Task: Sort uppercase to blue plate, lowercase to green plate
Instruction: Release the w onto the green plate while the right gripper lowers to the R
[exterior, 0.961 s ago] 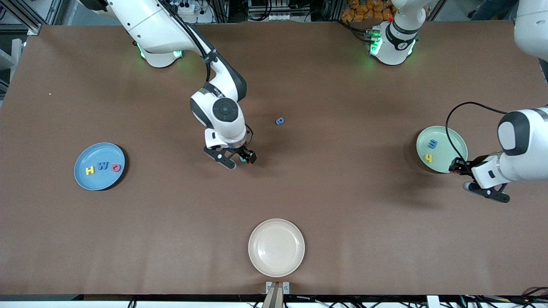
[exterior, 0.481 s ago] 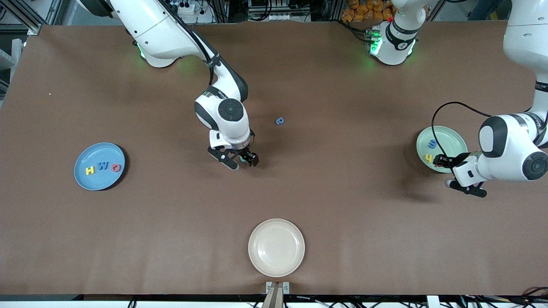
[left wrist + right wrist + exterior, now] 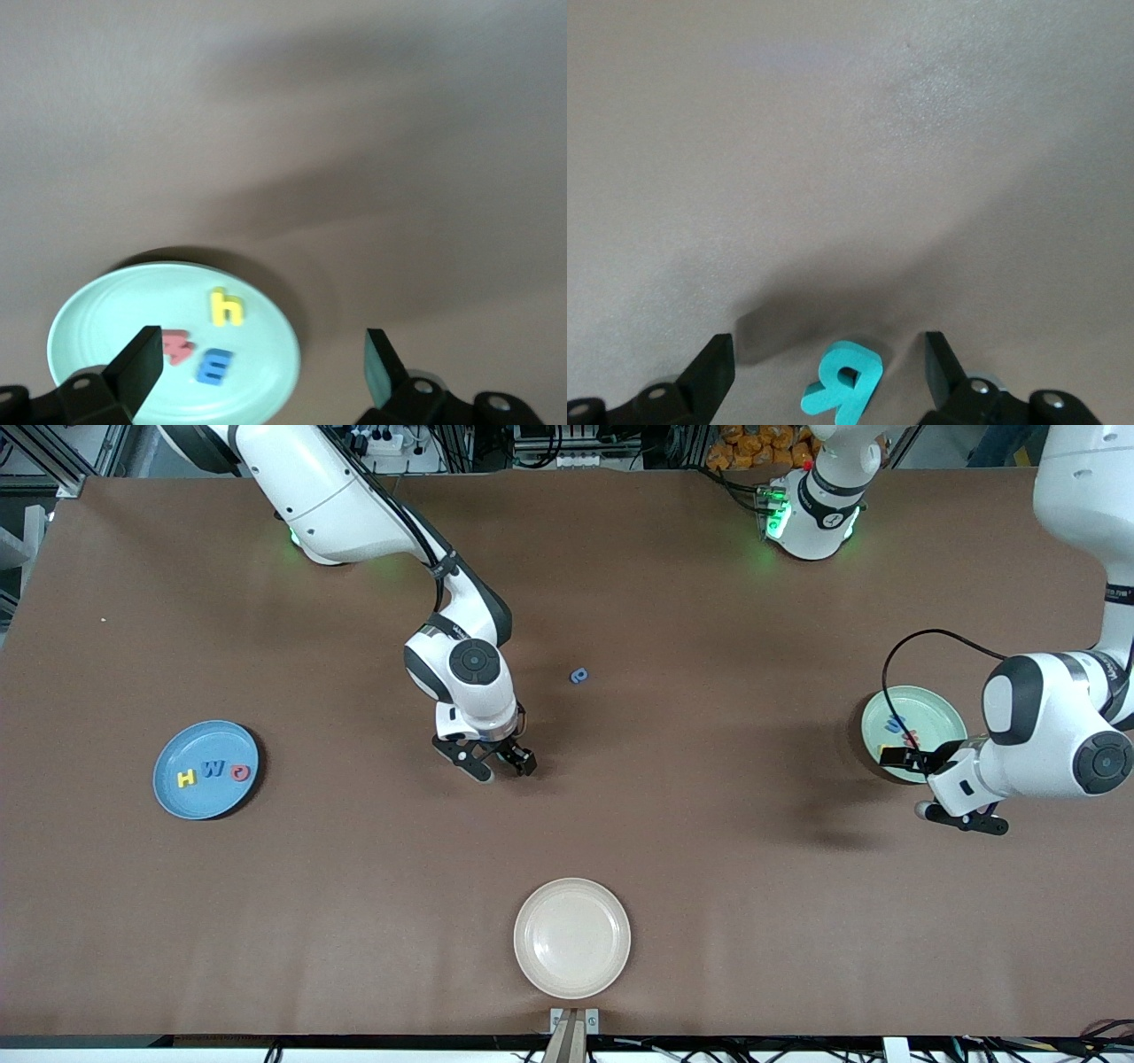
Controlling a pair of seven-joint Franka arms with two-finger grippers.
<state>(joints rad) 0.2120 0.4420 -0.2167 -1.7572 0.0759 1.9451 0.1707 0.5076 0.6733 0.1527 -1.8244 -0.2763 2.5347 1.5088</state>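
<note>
Looking at your right tool [image 3: 499,763], its fingers are spread wide around a chunky teal foam letter [image 3: 843,382] lying flat on the matte brown bench [image 3: 709,868]. Your left tool [image 3: 926,775] is spread too, empty, over the smooth mint green plate [image 3: 89,310] holding the yellow h [image 3: 227,307], red letter [image 3: 180,346] and blue m [image 3: 215,367]. A glossy blue plate [image 3: 173,797] carries three capitals, and a cream plate [image 3: 572,937] sits nearest the camera.
</note>
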